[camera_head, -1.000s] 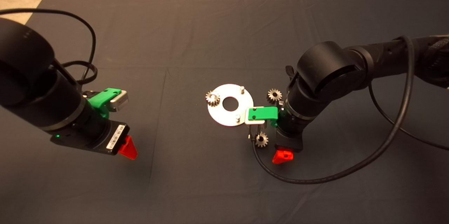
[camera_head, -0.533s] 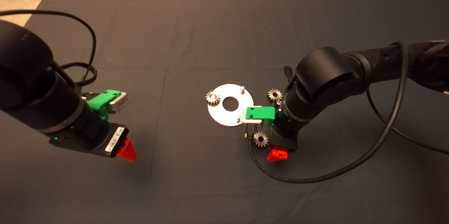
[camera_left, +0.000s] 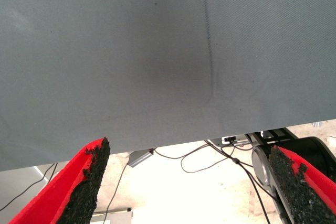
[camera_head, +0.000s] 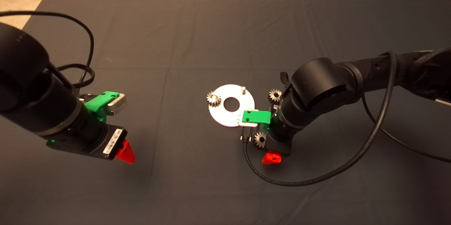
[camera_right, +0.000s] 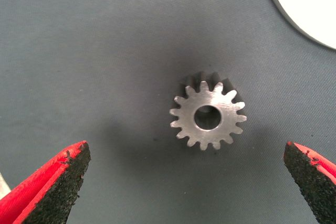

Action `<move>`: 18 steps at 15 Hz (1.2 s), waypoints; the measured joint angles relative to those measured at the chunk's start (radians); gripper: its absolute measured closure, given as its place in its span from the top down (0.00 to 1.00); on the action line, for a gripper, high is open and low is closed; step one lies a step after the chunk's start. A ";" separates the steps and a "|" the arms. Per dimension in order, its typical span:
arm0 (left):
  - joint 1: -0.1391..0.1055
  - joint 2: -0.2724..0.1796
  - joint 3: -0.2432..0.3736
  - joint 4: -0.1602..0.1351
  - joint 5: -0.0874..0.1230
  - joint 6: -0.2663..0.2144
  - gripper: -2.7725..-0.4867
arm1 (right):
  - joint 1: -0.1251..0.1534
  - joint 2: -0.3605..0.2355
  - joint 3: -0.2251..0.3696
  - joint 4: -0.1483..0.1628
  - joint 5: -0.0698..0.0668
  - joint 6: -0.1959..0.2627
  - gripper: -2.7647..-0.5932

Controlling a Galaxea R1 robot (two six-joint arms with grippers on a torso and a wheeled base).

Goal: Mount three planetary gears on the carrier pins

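The right claw, fingers spread wide, has moved down over a loose gear lying flat on the mat just beside the disc on its near side, so pick-up of the second gear appears imminent. One gear already sits on a pin at the disc's left edge, two bare pins stand free, and a third gear lies off the disc's right side. The left claw hangs wide and empty near the counter's left edge.
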 joint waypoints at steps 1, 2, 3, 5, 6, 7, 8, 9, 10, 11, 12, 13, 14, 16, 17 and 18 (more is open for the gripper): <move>0.000 -0.001 0.000 0.000 0.000 0.000 0.74 | 0.000 0.000 -0.005 -0.001 0.000 0.003 0.99; 0.000 -0.001 0.000 0.000 0.000 0.000 0.74 | -0.001 0.000 -0.009 -0.005 0.000 0.008 0.99; 0.000 -0.001 0.000 0.000 0.000 0.000 0.74 | -0.007 0.000 -0.011 -0.009 0.000 0.015 0.99; 0.000 -0.001 0.000 -0.001 0.000 0.000 0.74 | -0.026 0.000 -0.014 -0.013 0.000 0.022 0.99; 0.000 -0.001 0.000 -0.001 0.000 0.000 0.74 | -0.031 0.000 -0.014 -0.016 0.000 0.025 0.99; 0.000 -0.001 0.000 -0.001 0.000 0.000 0.74 | -0.034 0.000 -0.014 -0.019 0.000 0.026 0.99; 0.000 -0.001 0.000 -0.001 0.000 0.000 0.74 | -0.037 0.000 -0.014 -0.024 0.000 0.028 0.99; 0.000 -0.001 0.001 -0.001 0.000 0.000 0.74 | -0.040 0.000 -0.015 -0.030 0.000 0.029 0.99; 0.000 -0.001 0.004 -0.001 0.000 0.000 0.74 | -0.044 0.000 -0.015 -0.035 0.000 0.029 0.99; 0.000 -0.001 0.006 -0.001 0.000 0.000 0.74 | -0.048 0.000 -0.018 -0.040 0.000 0.029 0.97; 0.000 -0.001 0.007 -0.002 0.000 0.000 0.74 | -0.053 0.000 -0.021 -0.044 0.000 0.030 0.96; 0.000 -0.001 0.008 -0.001 0.000 0.000 0.74 | -0.055 0.000 -0.025 -0.047 0.000 0.032 0.96; 0.000 -0.001 0.010 -0.002 0.000 0.000 0.74 | -0.056 0.001 -0.027 -0.050 0.000 0.032 0.95; 0.000 -0.002 0.010 -0.001 0.000 0.000 0.74 | -0.056 0.004 -0.034 -0.053 0.000 0.032 0.89; 0.000 -0.002 0.011 -0.002 0.000 0.000 0.74 | -0.056 0.005 -0.036 -0.055 0.000 0.032 0.89; 0.000 -0.002 0.011 -0.002 0.000 0.000 0.74 | -0.057 0.006 -0.039 -0.056 0.000 0.032 0.86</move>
